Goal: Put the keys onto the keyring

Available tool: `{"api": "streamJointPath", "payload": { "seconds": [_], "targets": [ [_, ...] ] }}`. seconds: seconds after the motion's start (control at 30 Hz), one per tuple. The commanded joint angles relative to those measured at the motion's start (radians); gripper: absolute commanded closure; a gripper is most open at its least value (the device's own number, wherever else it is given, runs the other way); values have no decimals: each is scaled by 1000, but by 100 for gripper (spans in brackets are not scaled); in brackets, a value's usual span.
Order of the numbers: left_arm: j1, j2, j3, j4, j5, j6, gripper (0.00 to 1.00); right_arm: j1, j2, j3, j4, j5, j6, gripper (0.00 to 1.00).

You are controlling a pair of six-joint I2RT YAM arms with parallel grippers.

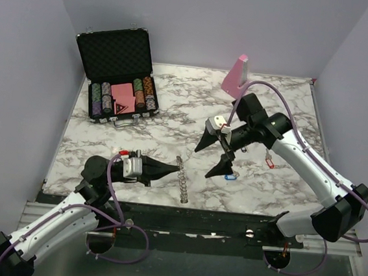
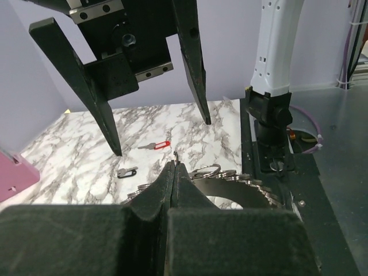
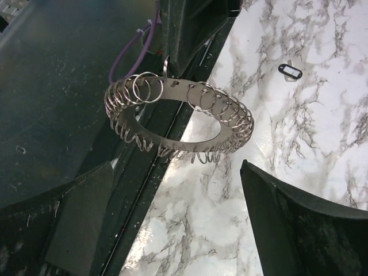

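My left gripper [image 1: 176, 170] is shut on one small loop of the keyring [image 1: 182, 179], a grey metal ring rimmed with wire loops, and holds it up edge-on above the table's front edge. In the left wrist view the shut jaws pinch that loop at the gripper [image 2: 173, 164], with the keyring [image 2: 253, 185] behind. My right gripper [image 1: 202, 163] faces it, wide open and empty. The keyring [image 3: 178, 118] hangs just beyond the right gripper [image 3: 175, 172]. On the marble lie a blue key [image 1: 230, 177] and a red key [image 1: 269, 162]. A dark-tagged key [image 3: 289, 71] lies farther off.
An open black case of poker chips [image 1: 121, 80] stands at the back left. A pink wedge block [image 1: 237, 74] stands at the back, right of centre. From the left wrist, the red key [image 2: 156, 145] and a dark key [image 2: 127, 171] lie below the right fingers [image 2: 103, 109].
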Motion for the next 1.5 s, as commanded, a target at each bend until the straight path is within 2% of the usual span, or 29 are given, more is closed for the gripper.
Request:
{"api": "streamJointPath", "payload": {
  "seconds": [0.0,0.1,0.2,0.33,0.4,0.5,0.67,0.8,0.87,0.97,1.07,1.17,1.27,1.33,1.4,1.47],
  "targets": [
    [-1,7,8,39,-54,-70,100,-63,-37,-1,37,-40,68,0],
    [-1,12,23,1,-76,-80,100,-167,-60,-56,241,-30,371,0],
    [2,9,58,-62,-70,-61,100,-249,-91,-115,247,27,366,0],
    [17,14,163,-287,-35,21,100,-355,-126,-188,209,211,320,1],
    [29,1,186,-338,-42,46,100,-427,-120,-231,201,270,306,2],
    [46,-29,174,-357,-82,71,100,-530,-77,-283,198,265,286,6],
    [57,-80,167,-390,-120,75,100,-680,0,-316,242,250,350,16],
    [57,-115,172,-450,-139,126,100,-697,-7,-375,393,402,418,16],
    [59,-129,168,-455,-140,129,100,-702,13,-360,376,365,389,16],
    [59,-137,166,-458,-130,132,100,-699,78,-305,214,224,184,17],
    [57,-128,171,-476,-130,147,100,-699,108,-304,171,218,133,24],
    [59,-120,174,-481,-125,149,100,-699,55,-378,190,205,85,25],
    [59,-112,175,-478,-124,150,100,-694,-17,-445,247,214,126,25],
    [59,-111,174,-478,-125,152,100,-694,-42,-468,351,298,243,25],
    [60,-106,172,-478,-127,154,100,-696,-37,-465,422,381,312,25],
    [65,-101,175,-479,-128,157,100,-694,2,-433,442,388,322,23]
  ]
}}
